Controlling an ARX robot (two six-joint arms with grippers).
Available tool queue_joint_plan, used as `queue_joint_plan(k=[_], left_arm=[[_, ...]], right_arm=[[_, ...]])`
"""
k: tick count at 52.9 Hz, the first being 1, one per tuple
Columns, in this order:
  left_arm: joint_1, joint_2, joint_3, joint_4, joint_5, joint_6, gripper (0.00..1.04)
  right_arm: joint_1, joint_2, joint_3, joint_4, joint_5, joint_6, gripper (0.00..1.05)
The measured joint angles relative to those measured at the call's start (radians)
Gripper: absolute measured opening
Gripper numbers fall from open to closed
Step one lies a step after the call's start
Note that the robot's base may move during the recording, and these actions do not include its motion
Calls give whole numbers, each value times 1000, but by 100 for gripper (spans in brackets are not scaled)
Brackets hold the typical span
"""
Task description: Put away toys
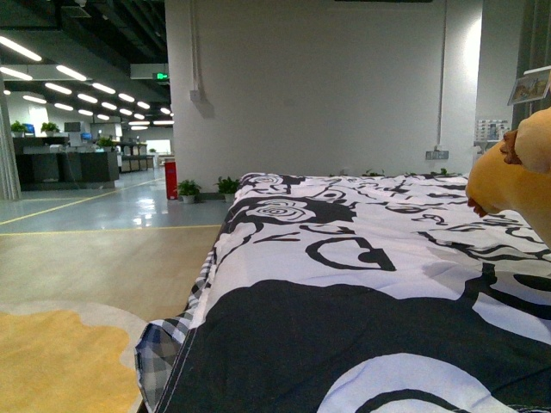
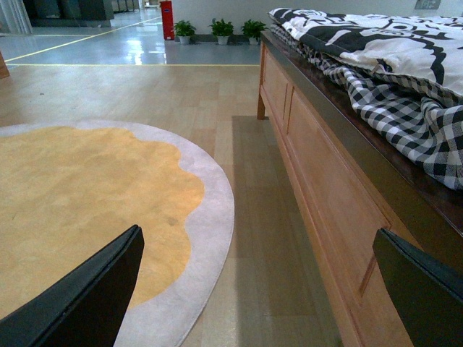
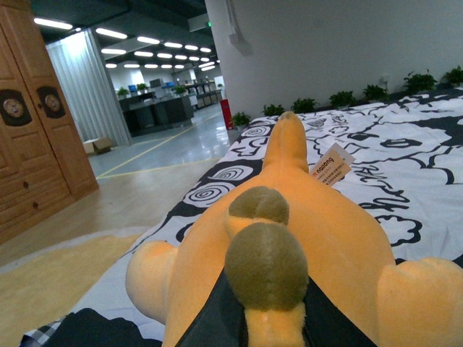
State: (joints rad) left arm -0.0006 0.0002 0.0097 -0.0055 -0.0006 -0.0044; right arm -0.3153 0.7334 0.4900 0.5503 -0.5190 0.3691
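Plush toy (image 3: 311, 238), orange-yellow and rounded, fills the right wrist view. The right gripper (image 3: 268, 322) is clamped on it, one black finger (image 3: 206, 318) pressed into the soft body on each side of an olive tuft (image 3: 266, 264). A paper tag (image 3: 331, 165) sticks out near the toy's far end. Only this view shows that grip. The front view catches just a yellow bulge of the toy (image 1: 516, 172) at the right edge of the picture, above the black-and-white duvet (image 1: 344, 258); whether it touches the cloth I cannot tell.

The left wrist view alone shows the left gripper (image 2: 257, 238), its fingers (image 2: 94, 296) spread wide apart with nothing between them. It sits low over the floor, beside the wooden bed frame (image 2: 318, 166). A checked sheet (image 2: 405, 116) hangs over the frame's top edge under the duvet. A round rug (image 2: 87, 195), yellow with a pale scalloped border, lies on the floor beside the bed, with a strip of bare wood flooring between them.

Beyond the bed's far corner the floor runs open to a row of potted plants (image 2: 221, 29) along the wall. A wooden wardrobe (image 3: 36, 137) stands across the room.
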Motion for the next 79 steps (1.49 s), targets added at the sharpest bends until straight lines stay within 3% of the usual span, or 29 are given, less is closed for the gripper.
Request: queue_joint_plan(k=[12, 17, 20, 37, 42, 79], left_arm=[[0, 0, 0, 0, 0, 0, 99], [0, 0, 0, 0, 0, 0, 99], [0, 0, 0, 0, 0, 0, 99], [0, 0, 0, 0, 0, 0, 99], [0, 0, 0, 0, 0, 0, 99], [0, 0, 0, 0, 0, 0, 99]], right_arm=[[2, -3, 0, -1, 3, -7, 6], [61, -60, 34, -282, 220, -157, 6], [90, -103, 2, -380, 291, -248, 6], [200, -271, -230, -327, 406, -349, 6], [284, -312, -273, -322, 509, -356, 6], [312, -492, -413, -357, 512, -363, 6]])
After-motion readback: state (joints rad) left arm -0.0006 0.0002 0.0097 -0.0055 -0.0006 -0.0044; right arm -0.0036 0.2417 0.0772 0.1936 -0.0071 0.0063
